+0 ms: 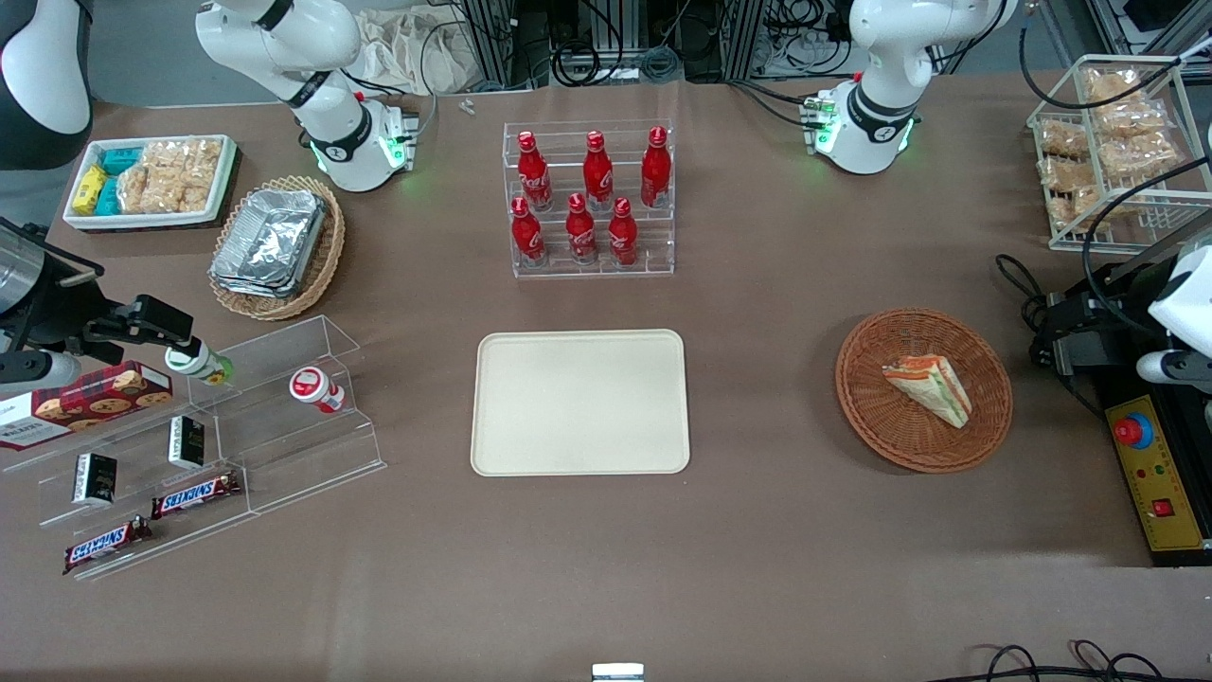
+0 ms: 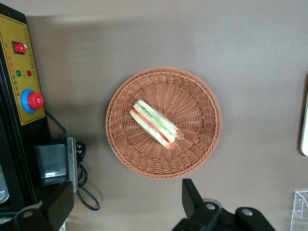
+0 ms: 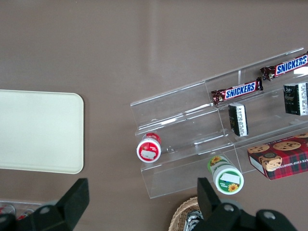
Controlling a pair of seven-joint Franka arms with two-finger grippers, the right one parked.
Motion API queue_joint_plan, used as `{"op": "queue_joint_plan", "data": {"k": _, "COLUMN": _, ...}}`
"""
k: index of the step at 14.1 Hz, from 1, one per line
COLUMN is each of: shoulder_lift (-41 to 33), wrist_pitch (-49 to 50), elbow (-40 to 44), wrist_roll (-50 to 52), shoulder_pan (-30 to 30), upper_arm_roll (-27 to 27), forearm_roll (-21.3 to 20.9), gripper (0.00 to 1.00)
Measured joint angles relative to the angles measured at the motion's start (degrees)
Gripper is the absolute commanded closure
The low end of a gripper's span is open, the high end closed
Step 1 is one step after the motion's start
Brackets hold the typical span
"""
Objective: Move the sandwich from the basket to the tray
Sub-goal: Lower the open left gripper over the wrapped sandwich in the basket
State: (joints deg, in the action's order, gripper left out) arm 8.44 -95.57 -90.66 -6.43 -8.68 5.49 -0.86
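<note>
The sandwich (image 1: 931, 386), a wrapped white-bread wedge with orange and green filling, lies in the round reddish-brown wicker basket (image 1: 890, 431). It also shows in the left wrist view (image 2: 156, 124), lying across the middle of the basket (image 2: 192, 154). The cream-beige tray (image 1: 579, 402) lies flat at the table's middle with nothing on it; its edge shows in the left wrist view (image 2: 304, 126). My left gripper (image 1: 1046, 333) hangs beside the basket, toward the working arm's end of the table. It is open and holds nothing (image 2: 125, 204), with the fingers wide apart, apart from the basket rim.
A yellow control box with a red button (image 1: 1150, 474) and black cables (image 1: 1018, 279) lie by the gripper. A clear rack of red bottles (image 1: 589, 199) stands farther from the front camera than the tray. A wire basket of bagged snacks (image 1: 1117, 152) stands at the working arm's end.
</note>
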Motion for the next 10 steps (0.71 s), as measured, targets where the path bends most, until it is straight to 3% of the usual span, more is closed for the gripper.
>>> {"op": "queue_joint_plan", "data": {"k": 6, "shoulder_lift": 1.6, "wrist_pitch": 0.2, "elbow": 0.1, "wrist_roll": 2.4, "shoulder_pan": 1.0, "upper_arm_roll": 0.2, "forearm_roll": 0.0, "gripper": 0.0}}
{"op": "queue_joint_plan", "data": {"k": 10, "shoulder_lift": 3.1, "wrist_pitch": -3.2, "elbow": -3.0, "wrist_roll": 20.2, "shoulder_pan": 1.7, "upper_arm_roll": 0.2, "forearm_roll": 0.0, "gripper": 0.0}}
